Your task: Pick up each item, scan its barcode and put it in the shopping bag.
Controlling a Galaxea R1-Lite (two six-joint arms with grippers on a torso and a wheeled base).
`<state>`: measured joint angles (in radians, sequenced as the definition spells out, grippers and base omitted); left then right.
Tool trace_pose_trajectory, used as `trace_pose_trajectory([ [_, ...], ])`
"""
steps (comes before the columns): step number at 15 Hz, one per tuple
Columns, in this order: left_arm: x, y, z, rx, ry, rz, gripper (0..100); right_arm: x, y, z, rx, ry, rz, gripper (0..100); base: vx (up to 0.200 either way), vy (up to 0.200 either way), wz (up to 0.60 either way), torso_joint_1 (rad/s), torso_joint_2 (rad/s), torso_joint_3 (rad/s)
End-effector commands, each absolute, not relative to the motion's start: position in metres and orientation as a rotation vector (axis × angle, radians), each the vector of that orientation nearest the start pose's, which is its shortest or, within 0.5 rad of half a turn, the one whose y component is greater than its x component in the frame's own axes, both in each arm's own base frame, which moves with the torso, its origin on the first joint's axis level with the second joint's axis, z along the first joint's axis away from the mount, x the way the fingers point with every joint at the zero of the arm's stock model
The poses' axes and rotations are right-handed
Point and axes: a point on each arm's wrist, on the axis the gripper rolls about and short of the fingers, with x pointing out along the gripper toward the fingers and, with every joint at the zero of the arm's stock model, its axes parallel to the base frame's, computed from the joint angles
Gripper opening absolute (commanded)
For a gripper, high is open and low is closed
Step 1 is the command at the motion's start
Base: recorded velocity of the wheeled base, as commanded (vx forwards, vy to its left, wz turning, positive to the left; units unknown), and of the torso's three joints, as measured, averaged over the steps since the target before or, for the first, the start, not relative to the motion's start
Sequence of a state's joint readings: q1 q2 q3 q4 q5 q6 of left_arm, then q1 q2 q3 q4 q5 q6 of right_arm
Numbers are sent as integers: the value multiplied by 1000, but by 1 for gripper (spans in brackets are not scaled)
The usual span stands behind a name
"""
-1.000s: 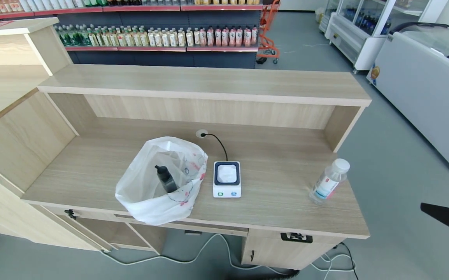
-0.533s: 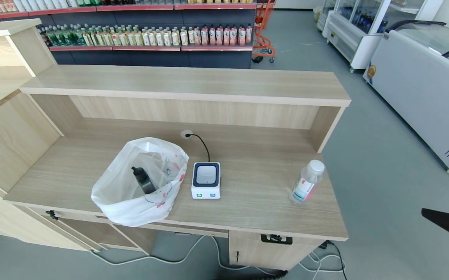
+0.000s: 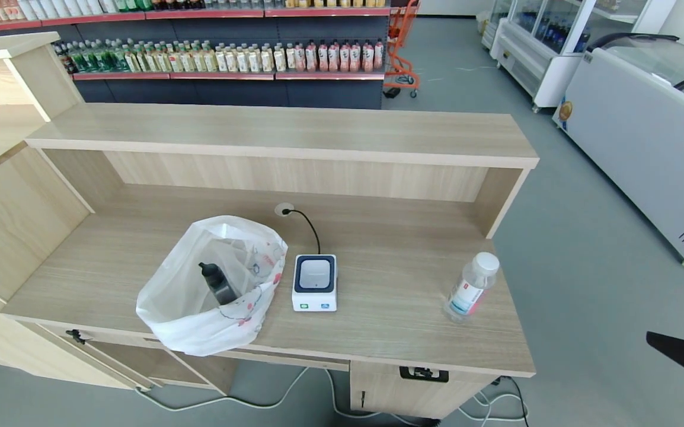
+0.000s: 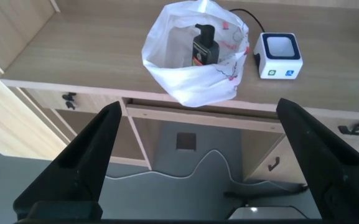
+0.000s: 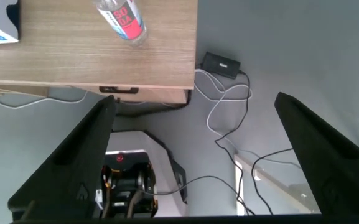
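Left claw point(image 4: 199, 109), wide, hung before the desk point(image 4: 67, 59) edge, bag point(image 4: 195, 68) beyond. Right claw point(image 5: 195, 102), wide, hung over open floor point(image 5: 291, 43), bottle point(image 5: 122, 20) beyond.

This is a shop, seen from its checkout. Behind the wooden bench point(image 3: 389, 296) runs a long shelf unit point(image 3: 229, 89) with red-edged tiers, lined with rows of bottled drinks point(image 3: 229, 58). An orange trolley point(image 3: 402, 41) stands at the aisle end. A white chest freezer point(image 3: 644, 118) and a glass-fronted cooler point(image 3: 534, 41) line the grey floor. On the bench sit a barcode scanner point(image 3: 315, 281) and a shopping bag point(image 3: 200, 323).
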<state>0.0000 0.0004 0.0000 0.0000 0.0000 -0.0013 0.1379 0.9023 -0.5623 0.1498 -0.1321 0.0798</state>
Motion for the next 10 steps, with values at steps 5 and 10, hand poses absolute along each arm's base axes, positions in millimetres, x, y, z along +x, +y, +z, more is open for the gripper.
trace_pose_trajectory([
  [5, -23, 0, 76, -3, -2, 0, 100, 94, 10, 193, 1, 518, -12, 100, 0, 0, 0, 0, 0, 0],
  [10, -23, 0, 76, -3, -2, 0, 100, 112, 10, 154, -48, 692, -79, 100, 0, 0, 0, 0, 0, 0],
])
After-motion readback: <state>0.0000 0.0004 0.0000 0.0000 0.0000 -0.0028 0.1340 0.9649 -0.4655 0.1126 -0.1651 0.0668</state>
